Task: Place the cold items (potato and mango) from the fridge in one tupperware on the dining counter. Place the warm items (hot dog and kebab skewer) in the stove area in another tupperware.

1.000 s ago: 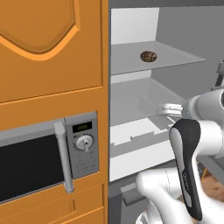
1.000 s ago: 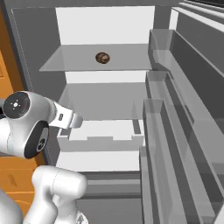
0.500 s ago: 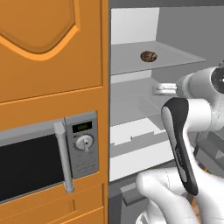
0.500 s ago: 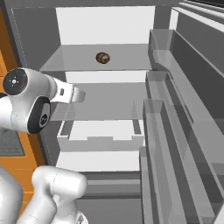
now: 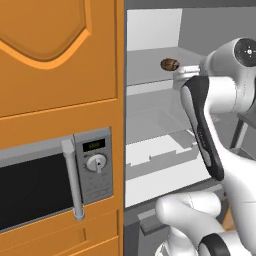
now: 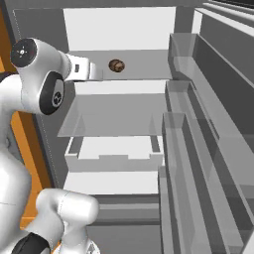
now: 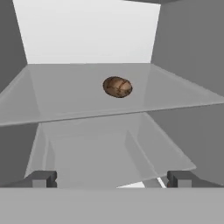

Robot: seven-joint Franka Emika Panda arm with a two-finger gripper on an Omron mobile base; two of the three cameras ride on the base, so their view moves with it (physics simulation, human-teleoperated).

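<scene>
The potato [image 7: 117,86] lies on the upper glass shelf [image 7: 57,94] of the open fridge. It is faced by the claw [image 7: 111,178], spread wide and empty. The reach is judged underway; advance along the shelf, then closure, is required.

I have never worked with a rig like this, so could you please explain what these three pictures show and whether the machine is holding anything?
It is a white robot arm on a mobile base, facing an open fridge. Two pictures come from cameras on the base, behind the arm to its left and right. The third looks along the gripper itself; the two dark stubs at its bottom are the fingertips, wide apart and holding nothing. A brown potato lies alone on the upper glass shelf, just ahead of the gripper. The left base view also shows an orange cabinet with a built-in microwave.
</scene>
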